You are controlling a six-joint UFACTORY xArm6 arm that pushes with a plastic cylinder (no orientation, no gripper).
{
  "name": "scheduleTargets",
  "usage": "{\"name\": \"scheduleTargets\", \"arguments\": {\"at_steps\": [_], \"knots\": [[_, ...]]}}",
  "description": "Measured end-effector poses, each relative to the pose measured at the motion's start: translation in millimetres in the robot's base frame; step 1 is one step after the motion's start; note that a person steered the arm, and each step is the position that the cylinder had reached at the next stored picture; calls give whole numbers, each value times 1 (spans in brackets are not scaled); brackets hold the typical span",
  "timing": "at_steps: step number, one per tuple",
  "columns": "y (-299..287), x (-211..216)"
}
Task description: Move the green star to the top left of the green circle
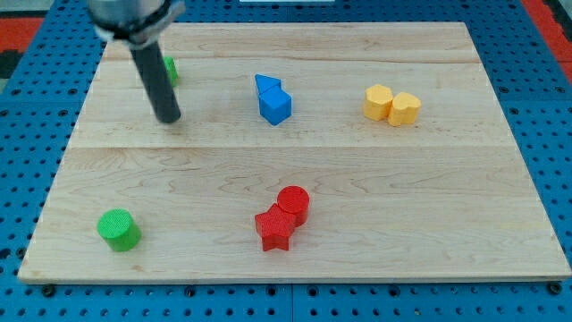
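The green star (170,69) lies near the board's top left, mostly hidden behind my dark rod. My tip (168,117) rests on the board just below the star, toward the view's bottom. The green circle (118,230) stands near the board's bottom left corner, far below the star and the tip.
Two blue blocks (273,98) touch at the top middle. Two yellow blocks (391,105) touch at the top right. A red circle (293,203) and a red star (274,230) touch at the bottom middle. The wooden board (429,197) lies on a blue pegboard.
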State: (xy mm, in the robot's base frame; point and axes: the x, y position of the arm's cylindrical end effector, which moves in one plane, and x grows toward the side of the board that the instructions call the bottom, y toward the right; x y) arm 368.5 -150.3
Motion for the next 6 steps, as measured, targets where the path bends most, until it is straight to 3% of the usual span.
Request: {"name": "scheduleTargets", "arguments": {"at_steps": [1,2,4,5,6], "knots": [[58,-35],[28,-77],[-4,-81],[-57,-84],[-73,-33]]}}
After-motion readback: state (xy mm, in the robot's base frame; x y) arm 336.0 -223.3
